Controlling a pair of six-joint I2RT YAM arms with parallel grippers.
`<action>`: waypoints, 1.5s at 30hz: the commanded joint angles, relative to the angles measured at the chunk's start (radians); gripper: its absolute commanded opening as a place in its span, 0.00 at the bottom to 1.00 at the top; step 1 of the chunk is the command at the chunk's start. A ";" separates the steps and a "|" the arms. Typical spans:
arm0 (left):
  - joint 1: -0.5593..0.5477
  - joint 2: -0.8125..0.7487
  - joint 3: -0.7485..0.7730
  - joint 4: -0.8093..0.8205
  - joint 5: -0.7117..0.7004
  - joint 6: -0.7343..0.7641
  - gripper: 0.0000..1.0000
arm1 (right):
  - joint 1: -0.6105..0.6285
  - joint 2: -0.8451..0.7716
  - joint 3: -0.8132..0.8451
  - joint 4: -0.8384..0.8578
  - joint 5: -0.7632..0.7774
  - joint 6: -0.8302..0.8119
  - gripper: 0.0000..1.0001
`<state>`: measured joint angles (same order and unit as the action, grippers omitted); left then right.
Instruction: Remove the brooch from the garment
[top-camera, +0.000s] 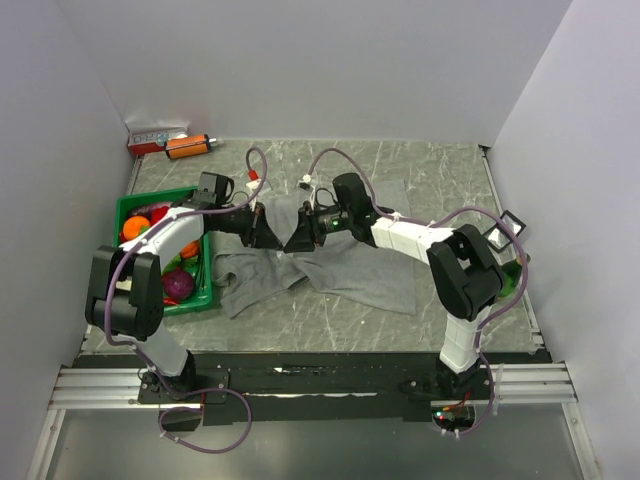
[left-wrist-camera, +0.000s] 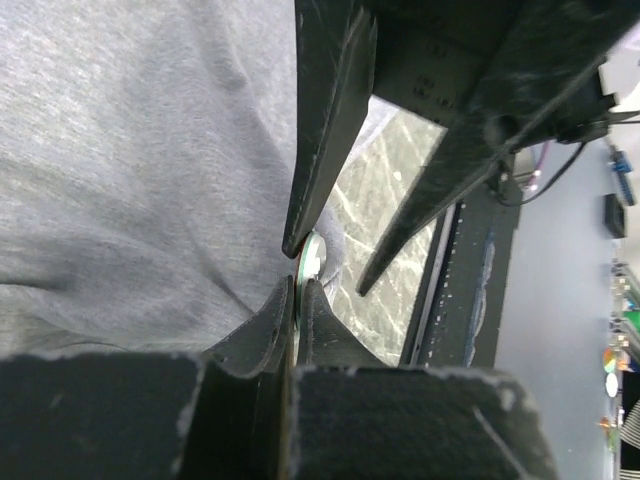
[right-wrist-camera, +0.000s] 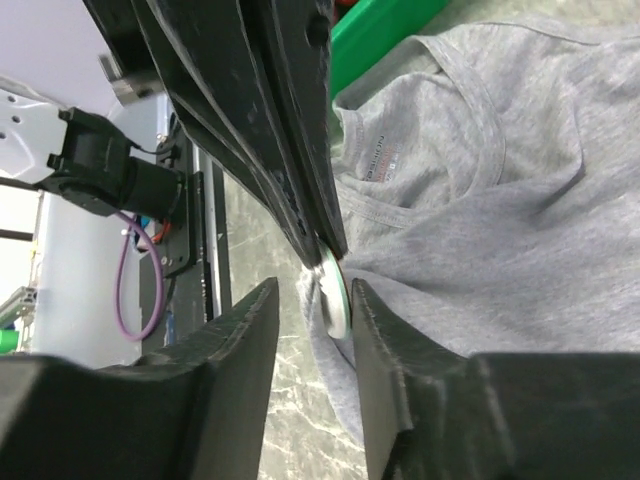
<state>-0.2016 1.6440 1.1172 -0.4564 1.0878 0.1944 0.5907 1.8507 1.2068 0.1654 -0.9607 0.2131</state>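
Note:
The grey garment (top-camera: 350, 270) lies rumpled mid-table, with one fold lifted between the two grippers. The brooch (right-wrist-camera: 334, 286), a whitish disc with a greenish rim, sits on that fold; it also shows edge-on in the left wrist view (left-wrist-camera: 312, 258). It is barely visible in the top view. My left gripper (left-wrist-camera: 298, 285) is shut on the brooch's edge. My right gripper (right-wrist-camera: 314, 288) is open and straddles the brooch from the opposite side. Its right finger (right-wrist-camera: 375, 335) is against the disc, and its left finger is apart from it. In the top view the left gripper (top-camera: 270, 238) and the right gripper (top-camera: 298, 240) meet tip to tip.
A green crate (top-camera: 205, 295) with fruit and vegetables stands left of the garment, close to the left arm. An orange item (top-camera: 188, 146) and a red-and-white box (top-camera: 152, 137) lie at the back left.

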 joint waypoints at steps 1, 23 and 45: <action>-0.025 -0.049 0.039 0.004 -0.114 0.008 0.01 | -0.003 -0.004 0.077 -0.020 -0.090 -0.034 0.46; -0.028 -0.090 0.058 -0.044 -0.167 0.005 0.01 | 0.032 0.041 0.099 -0.138 -0.049 -0.130 0.57; -0.005 -0.118 0.036 -0.133 -0.103 0.094 0.01 | 0.051 0.050 0.120 -0.334 0.082 -0.397 0.01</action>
<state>-0.2199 1.5734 1.1378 -0.5980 0.9249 0.2539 0.6415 1.9110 1.2911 -0.1101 -0.9031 -0.1272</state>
